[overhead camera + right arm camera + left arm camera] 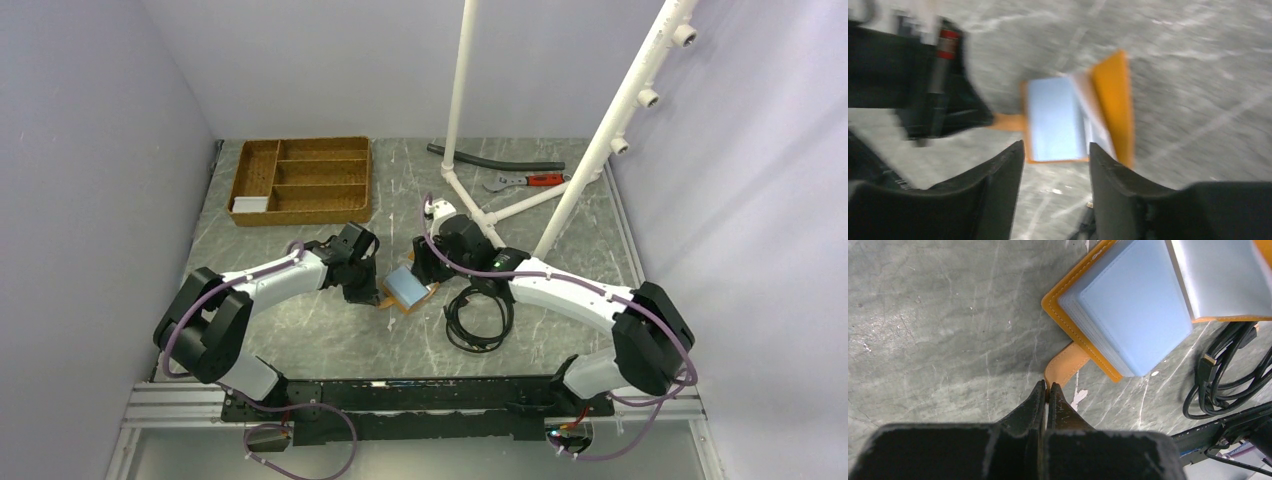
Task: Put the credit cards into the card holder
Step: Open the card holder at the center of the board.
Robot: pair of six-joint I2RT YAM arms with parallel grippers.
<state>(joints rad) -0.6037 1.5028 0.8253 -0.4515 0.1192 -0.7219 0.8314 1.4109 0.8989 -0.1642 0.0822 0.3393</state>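
The card holder [408,288] is an orange wallet lying open on the table, its pale blue pockets [1133,305] facing up. My left gripper [1048,387] is shut on the wallet's snap tab [1064,367], at the wallet's left side [365,285]. My right gripper [1055,150] is open and empty well above the wallet [1055,120], at its far right side in the top view [425,262]. A grey flat leaf [1223,275] lies over the wallet's other half; I cannot tell whether it is a card or a pocket. One whitish card [250,204] lies in the wooden tray.
The brown wooden compartment tray [300,150] stands at the back left. A coiled black cable [478,318] lies right of the wallet. A white pipe frame [560,190], a black hose [490,158] and a red-handled tool [530,181] are at the back right.
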